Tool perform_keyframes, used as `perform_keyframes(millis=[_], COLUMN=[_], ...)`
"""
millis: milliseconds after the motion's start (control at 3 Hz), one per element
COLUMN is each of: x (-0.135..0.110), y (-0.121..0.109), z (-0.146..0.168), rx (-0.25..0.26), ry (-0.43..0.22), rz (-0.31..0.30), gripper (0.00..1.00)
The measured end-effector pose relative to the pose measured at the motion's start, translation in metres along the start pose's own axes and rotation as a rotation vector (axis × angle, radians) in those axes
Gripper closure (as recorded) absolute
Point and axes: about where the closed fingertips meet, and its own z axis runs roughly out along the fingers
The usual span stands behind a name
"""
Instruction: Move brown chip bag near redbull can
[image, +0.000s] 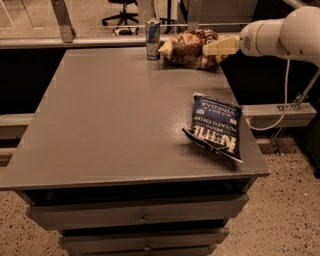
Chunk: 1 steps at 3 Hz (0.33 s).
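The brown chip bag (187, 49) lies crumpled at the far edge of the grey table (115, 120), dark brown in the middle with a pale yellow end pointing left. The redbull can (153, 32) stands upright just left of it, a small gap apart. My gripper (209, 49) is at the right end of the bag, reaching in from the right on the white arm (280, 37). I cannot tell whether it touches the bag.
A dark blue Kettle chip bag (215, 127) lies near the table's right front edge. Drawers (142, 217) sit under the tabletop. A rail and an office chair base (120, 12) stand behind the table. A cable (280, 107) hangs at the right.
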Motion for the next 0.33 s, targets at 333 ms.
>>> perform_keyframes(millis=[333], x=[0.0064], y=[-0.0210], z=[-0.0435], rx=[-0.061], ry=[-0.090], rz=[0.048], gripper=[0.00])
